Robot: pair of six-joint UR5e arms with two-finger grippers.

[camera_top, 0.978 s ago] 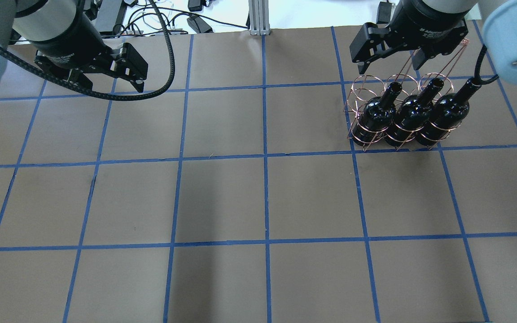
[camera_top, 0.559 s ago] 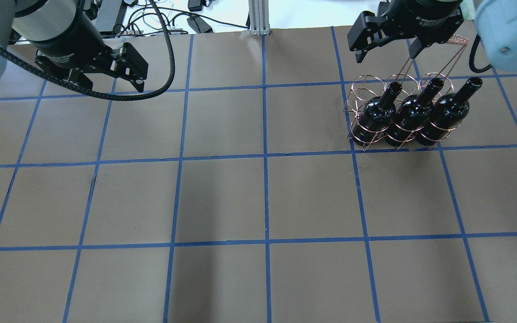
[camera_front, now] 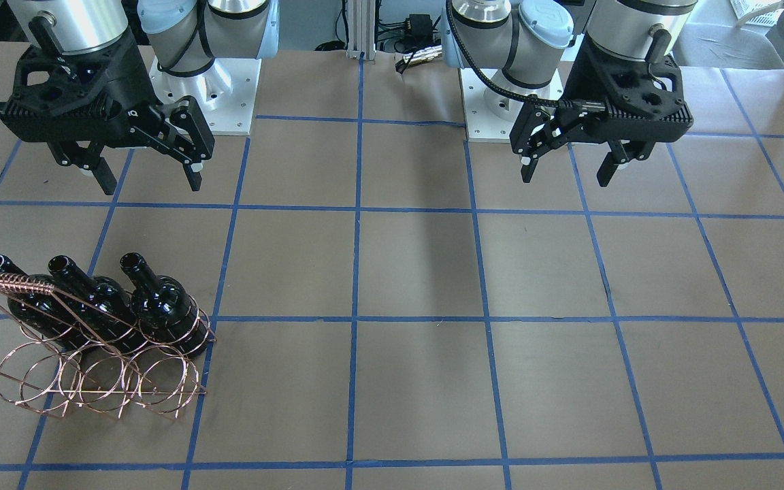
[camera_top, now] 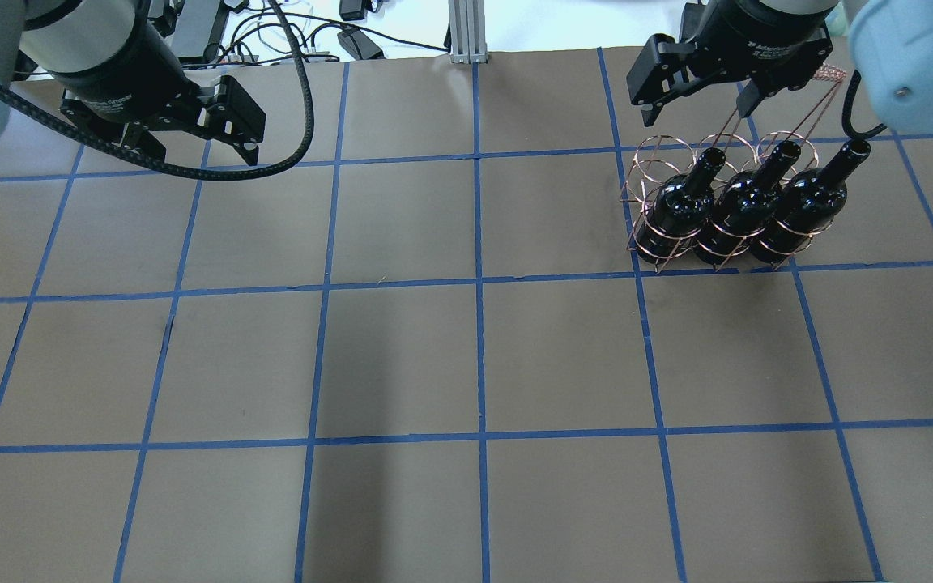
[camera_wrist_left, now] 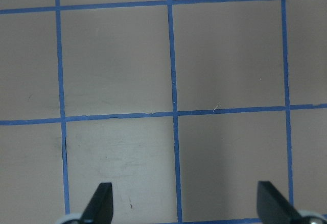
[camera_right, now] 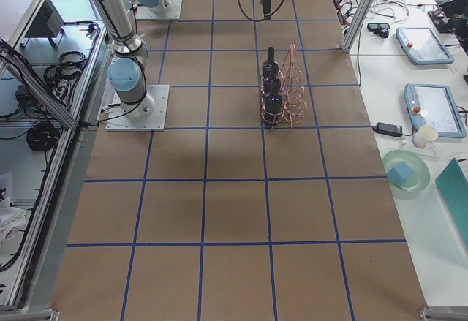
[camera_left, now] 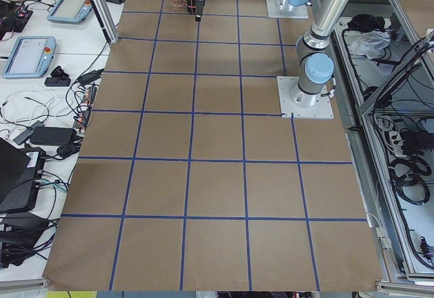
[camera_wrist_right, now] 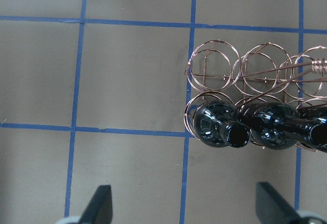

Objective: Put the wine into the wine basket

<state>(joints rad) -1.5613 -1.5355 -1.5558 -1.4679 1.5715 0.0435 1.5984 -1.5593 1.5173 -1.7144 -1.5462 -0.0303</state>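
The copper wire wine basket [camera_top: 654,162] stands at the right of the overhead view. Three black wine bottles [camera_top: 679,206] [camera_top: 738,209] [camera_top: 803,209] stand side by side in one of its rows, and the other row's rings [camera_wrist_right: 212,71] are empty. In the front-facing view the bottles [camera_front: 164,306] fill the row nearer the robot, behind the basket's empty rings [camera_front: 92,388]. My right gripper [camera_top: 695,99] [camera_front: 150,185] hangs open above and behind the basket handle, holding nothing. My left gripper [camera_top: 203,150] [camera_front: 564,178] is open over bare table far to the left.
Brown table with a blue tape grid. Cables and an aluminium post [camera_top: 462,32] lie at its far edge. The two arm bases [camera_front: 201,75] [camera_front: 501,95] stand on the robot's side. Side benches hold tablets [camera_right: 435,109] and a bowl [camera_right: 406,171].
My right gripper has stayed about where it was, above the bottle necks, still open. The bottles, the basket and the left gripper have stayed put.
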